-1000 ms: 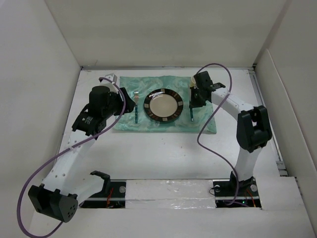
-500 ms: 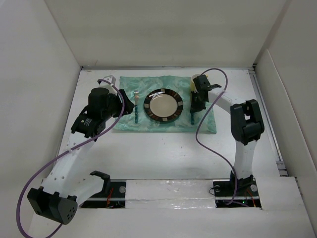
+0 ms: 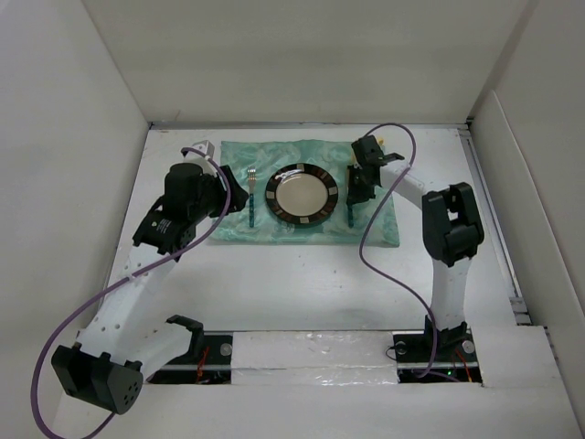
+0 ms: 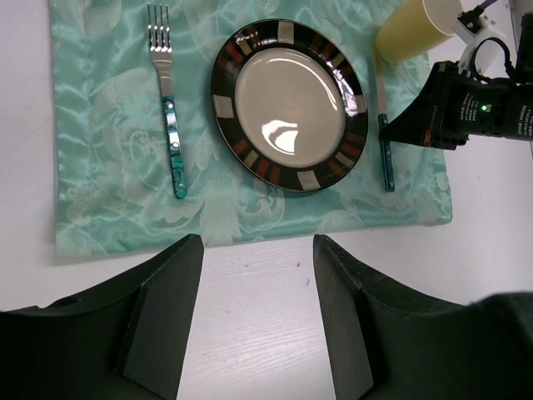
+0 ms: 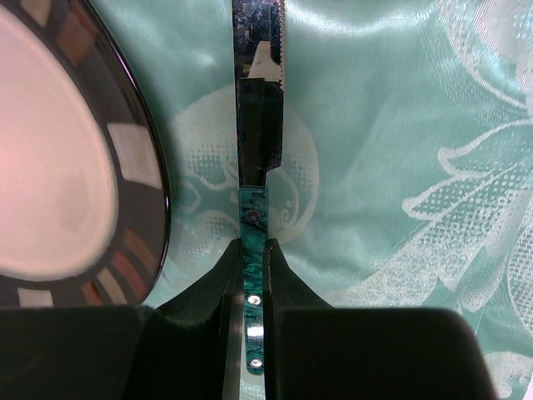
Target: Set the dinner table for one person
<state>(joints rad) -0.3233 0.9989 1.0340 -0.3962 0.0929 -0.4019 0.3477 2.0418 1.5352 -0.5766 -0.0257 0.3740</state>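
Observation:
On the white dinner table (image 3: 302,283) lies a sea-green cloth (image 3: 274,230). On it sit a dark-rimmed plate (image 3: 302,193), a teal-handled fork (image 3: 250,197) to its left and a teal-handled knife (image 3: 352,212) to its right. My right gripper (image 3: 358,187) is shut on the knife's handle (image 5: 252,225), low over the cloth (image 5: 400,167), with the blade pointing away beside the plate (image 5: 67,167). My left gripper (image 4: 258,308) is open and empty above the cloth's left edge, beside the fork. A yellow cup (image 4: 412,29) stands beyond the knife (image 4: 386,150).
White walls enclose the table on the left, back and right. The right arm's purple cable (image 3: 375,229) hangs over the cloth's right edge. The arm bases and a taped strip (image 3: 311,352) line the near edge.
The right arm's elbow has folded in toward the cloth and its gripper has shifted slightly nearer and left along the knife. The left arm has barely moved.

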